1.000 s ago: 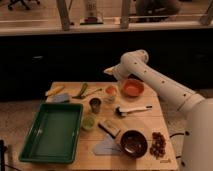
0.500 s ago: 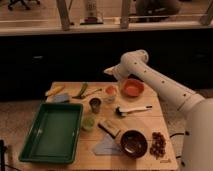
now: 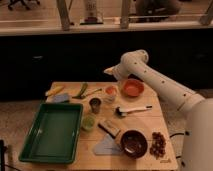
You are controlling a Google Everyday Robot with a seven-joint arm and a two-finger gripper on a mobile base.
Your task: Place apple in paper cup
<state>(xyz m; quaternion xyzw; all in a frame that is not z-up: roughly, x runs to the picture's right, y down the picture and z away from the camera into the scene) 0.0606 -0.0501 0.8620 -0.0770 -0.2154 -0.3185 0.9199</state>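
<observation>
The paper cup (image 3: 111, 93) is a small pale cup standing upright near the middle back of the wooden table (image 3: 150, 122). A round reddish-orange thing, probably the apple (image 3: 111, 89), shows in its mouth. My white arm reaches in from the right. Its gripper (image 3: 107, 71) hangs above the table's back edge, a little above and behind the paper cup and apart from it. Nothing shows in the gripper.
An orange bowl (image 3: 132, 88) stands right of the paper cup. A dark metallic cup (image 3: 95, 105) and a small green cup (image 3: 88, 122) stand in front of it. A green tray (image 3: 52, 132) lies at the left. A dark bowl (image 3: 134, 142), a brush (image 3: 132, 109), a banana (image 3: 54, 91) and green vegetables (image 3: 82, 90) are also here.
</observation>
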